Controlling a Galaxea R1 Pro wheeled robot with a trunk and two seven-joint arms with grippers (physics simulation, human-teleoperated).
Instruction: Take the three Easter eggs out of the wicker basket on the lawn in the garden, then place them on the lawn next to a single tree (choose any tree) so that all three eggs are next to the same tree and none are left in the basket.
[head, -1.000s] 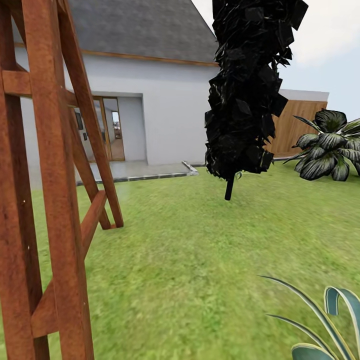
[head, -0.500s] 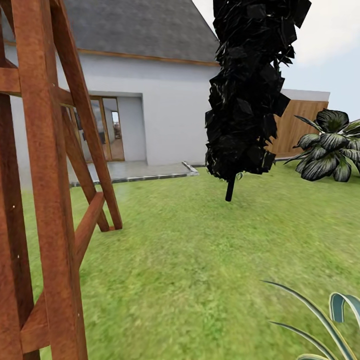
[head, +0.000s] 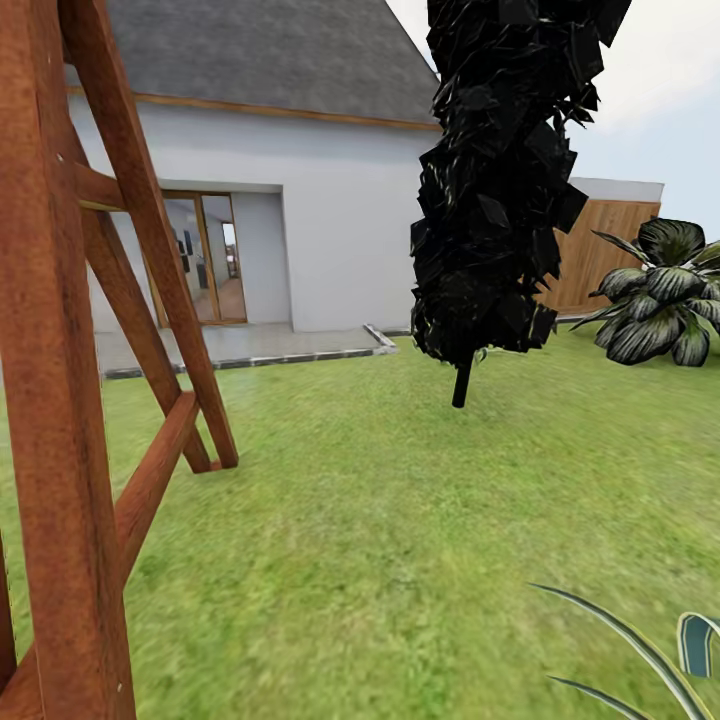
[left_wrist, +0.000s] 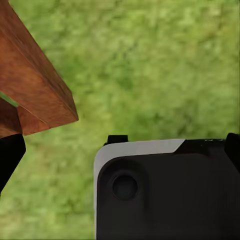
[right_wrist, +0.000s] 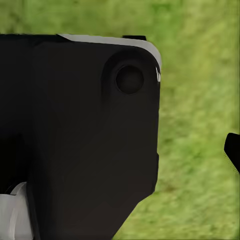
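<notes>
The lawn (head: 400, 520) spreads ahead of me in the garden, mottled green. The Easter eggs and the wicker basket are out of view. A dark-leaved tree on a thin black trunk (head: 460, 380) stands mid-lawn. In the left wrist view, my left gripper (left_wrist: 120, 155) hangs over grass, its black fingertips (left_wrist: 9, 155) far apart at the frame's edges, nothing between them. In the right wrist view, my right gripper (right_wrist: 120, 150) shows one fingertip (right_wrist: 233, 152) at the frame's edge, over grass, holding nothing. My own black body fills much of both wrist views.
A tall reddish wooden frame (head: 60, 400) stands very close on my left, and its beam (left_wrist: 30, 95) is near the left gripper. Behind are a white house (head: 330, 230), a grey patio (head: 250, 345) and a slat fence (head: 600, 250). Broad-leaved plants (head: 655, 300) grow at right.
The whole head view has shifted, so the camera has moved. The wooden frame now sits further left and larger, and the near spiky plant has slid lower right.
</notes>
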